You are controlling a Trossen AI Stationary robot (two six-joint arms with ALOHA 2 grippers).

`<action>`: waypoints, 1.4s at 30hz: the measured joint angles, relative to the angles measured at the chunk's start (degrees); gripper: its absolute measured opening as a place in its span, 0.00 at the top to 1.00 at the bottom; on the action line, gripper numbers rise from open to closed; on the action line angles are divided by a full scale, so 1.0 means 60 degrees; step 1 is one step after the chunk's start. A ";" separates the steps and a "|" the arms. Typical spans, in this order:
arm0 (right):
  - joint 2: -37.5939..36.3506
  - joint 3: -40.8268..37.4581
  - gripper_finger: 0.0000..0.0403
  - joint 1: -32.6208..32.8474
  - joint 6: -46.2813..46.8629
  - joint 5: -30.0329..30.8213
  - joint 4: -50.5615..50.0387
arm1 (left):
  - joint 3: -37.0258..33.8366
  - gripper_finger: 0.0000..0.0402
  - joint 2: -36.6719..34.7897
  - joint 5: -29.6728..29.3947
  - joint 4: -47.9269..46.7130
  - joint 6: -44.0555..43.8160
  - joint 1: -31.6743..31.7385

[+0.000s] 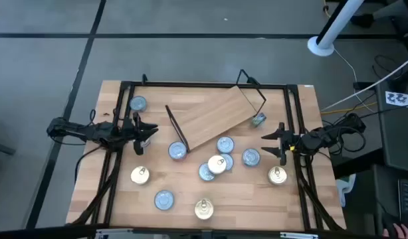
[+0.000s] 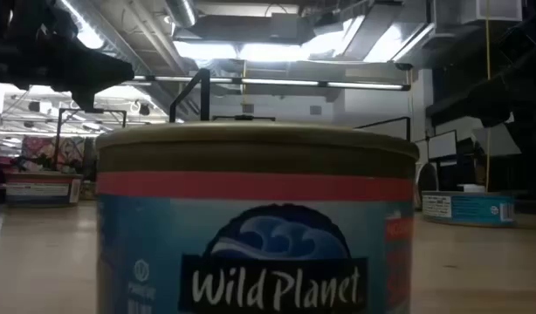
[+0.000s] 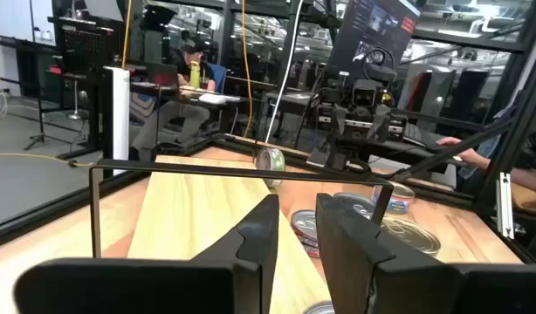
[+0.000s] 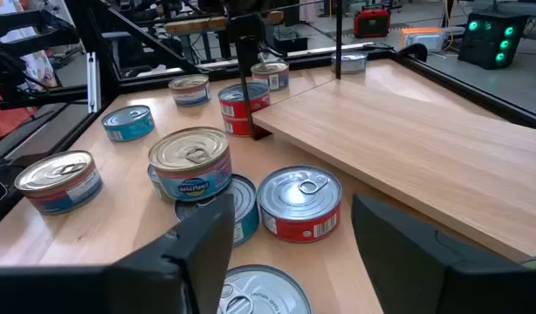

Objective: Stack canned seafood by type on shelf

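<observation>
A Wild Planet tin (image 2: pixel 255 222) fills the foreground; tins (image 4: pixel 298 202) lie just ahead of the open, empty right claw (image 4: pixel 290 240).

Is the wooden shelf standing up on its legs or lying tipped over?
Tipped over: the shelf lies plank-flat on the table, its black wire legs sticking up, with no tins on it.

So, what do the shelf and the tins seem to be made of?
The shelf: light wood, as it looks, matte with visible grain; its thin black leg frames look like metal wire. The tins: probably metal, with shiny silvery or gold pull-ring lids and what seem to be printed paper labels.
</observation>
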 joint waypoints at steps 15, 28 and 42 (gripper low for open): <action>0.0000 -0.0022 0.42 0.0000 0.0333 0.0017 0.0368 | -0.0004 0.82 0.0000 0.0000 0.0000 0.0015 0.0000; 0.0000 -0.0024 0.42 0.0000 0.0290 -0.0069 0.0477 | 0.0000 0.82 0.0000 0.0000 0.0000 0.0004 0.0000; 0.0000 -0.0017 0.42 0.0000 0.0286 -0.0069 0.0477 | 0.0000 0.82 0.0000 0.0000 0.0000 0.0005 0.0000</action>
